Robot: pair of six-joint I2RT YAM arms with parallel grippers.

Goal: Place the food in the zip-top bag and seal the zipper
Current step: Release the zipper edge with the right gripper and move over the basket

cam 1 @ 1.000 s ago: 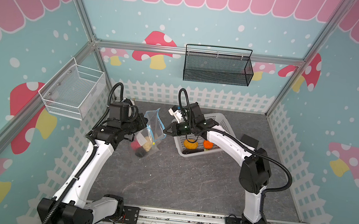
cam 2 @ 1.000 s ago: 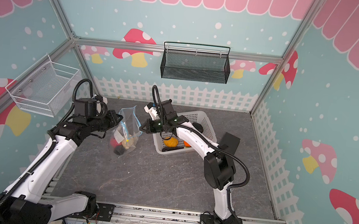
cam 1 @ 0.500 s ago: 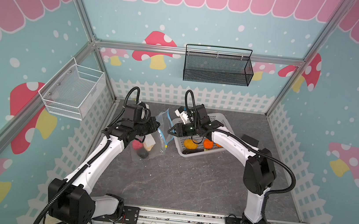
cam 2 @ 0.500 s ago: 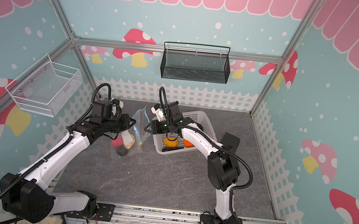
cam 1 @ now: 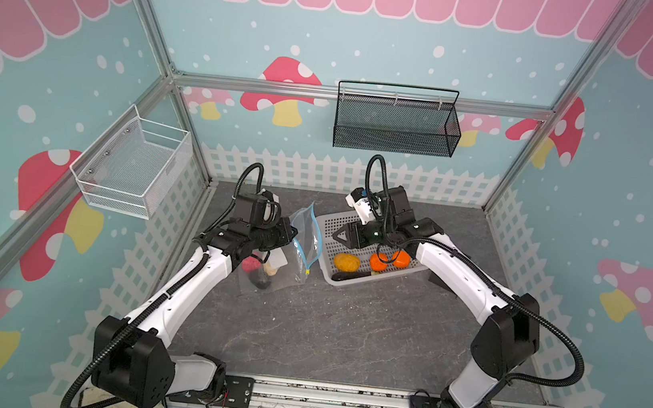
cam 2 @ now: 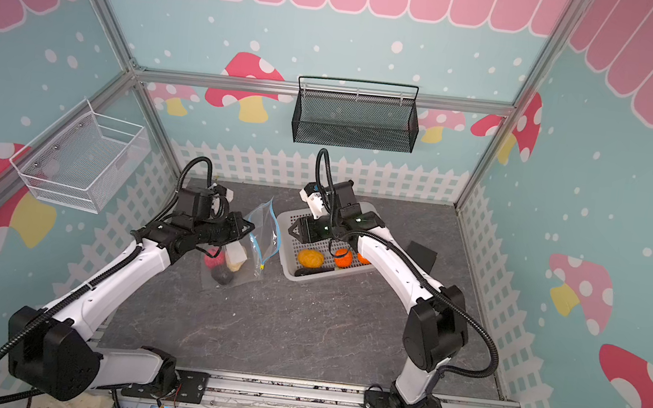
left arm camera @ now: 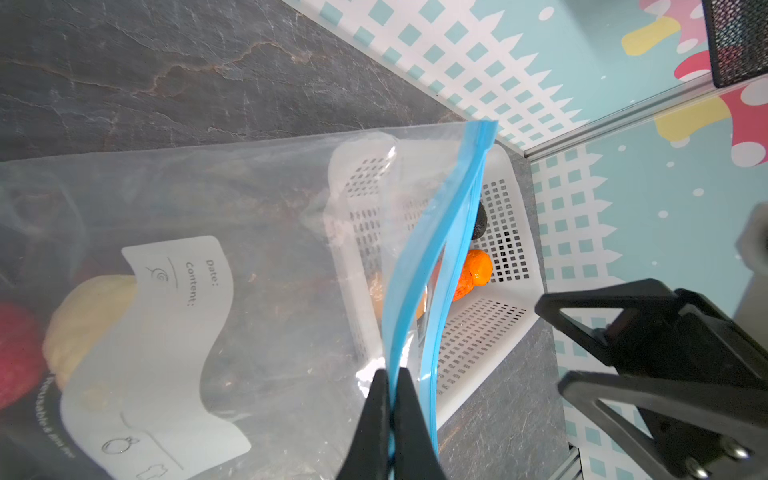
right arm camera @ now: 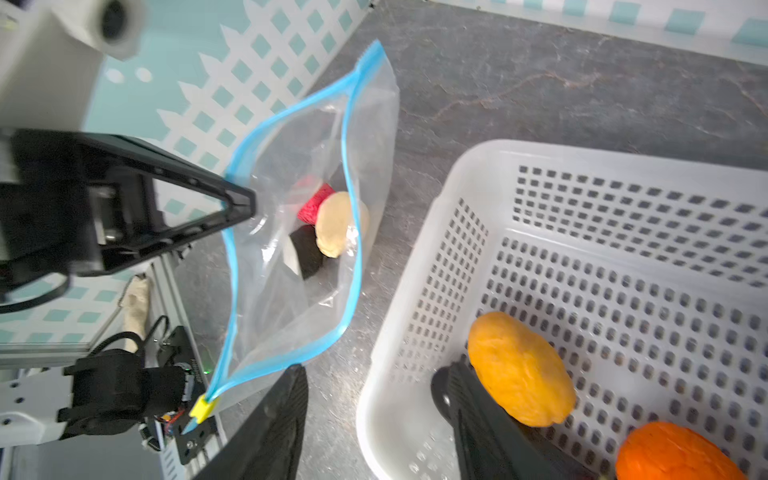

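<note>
Beside the perforated basket, left hand clamps the blue zipper of the crinkly bag; right hand gapes.

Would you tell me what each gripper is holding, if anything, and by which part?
The left gripper pinches the zip-top bag by one lip of its zipper; right gripper holds nothing.

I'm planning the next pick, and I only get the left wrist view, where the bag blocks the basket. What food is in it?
Observer: The basket holds a yellow-orange piece, two orange pieces and a long dark piece.
Operator: And inside the bag? I see only two pieces.
Observer: There is a third, a black lump against the cream piece.
Operator: Where's the zipper tab?
Observer: The tab is yellow, at the zipper's end near the basket's front corner.
</note>
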